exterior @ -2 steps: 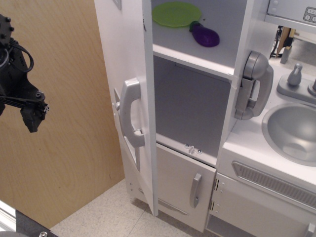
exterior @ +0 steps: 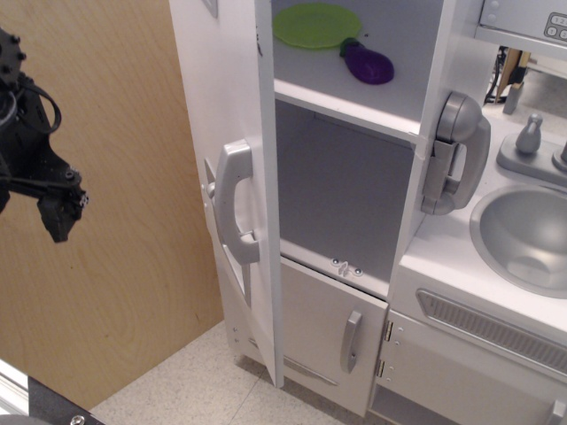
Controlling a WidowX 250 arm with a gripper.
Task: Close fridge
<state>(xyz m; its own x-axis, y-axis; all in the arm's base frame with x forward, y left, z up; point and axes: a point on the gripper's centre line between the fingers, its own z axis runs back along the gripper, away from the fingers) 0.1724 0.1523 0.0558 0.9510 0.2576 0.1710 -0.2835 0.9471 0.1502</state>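
Fridge [exterior: 354, 159] is seen standing wide open to the right of the claw [exterior: 60, 217], its tall white door [exterior: 232, 133] swung out edge-on toward the camera, with the grey handle [exterior: 235, 212] facing left toward the claw. Compared with the frame a moment earlier, the claw has been shifted very slightly downward and a touch to the right along the left edge of the view; the door, the shelves and everything in them are found unchanged. The claw is held in the air in front of the wooden panel [exterior: 115, 221], well apart from the door handle, and nothing is gripped by it. How far its fingers are spread cannot be told, since only a dark side profile is shown.

Inside the fridge, on the upper shelf [exterior: 345, 93], up and to the right of the claw, a green plate [exterior: 316, 24] is laid flat, and a purple eggplant [exterior: 368, 64] is placed just beside it on the far side from the claw. The lower compartment [exterior: 345, 195] beneath that shelf is seen with nothing in it. Below it, the small white lower door [exterior: 332, 332] with its short grey handle is shut. Farther right of the claw, a grey toy phone handset [exterior: 454, 152] is hung on the fridge's outer wall, and beyond it a grey sink basin [exterior: 523, 235] is set into the white surface [exterior: 443, 257], with nothing visible in the basin.
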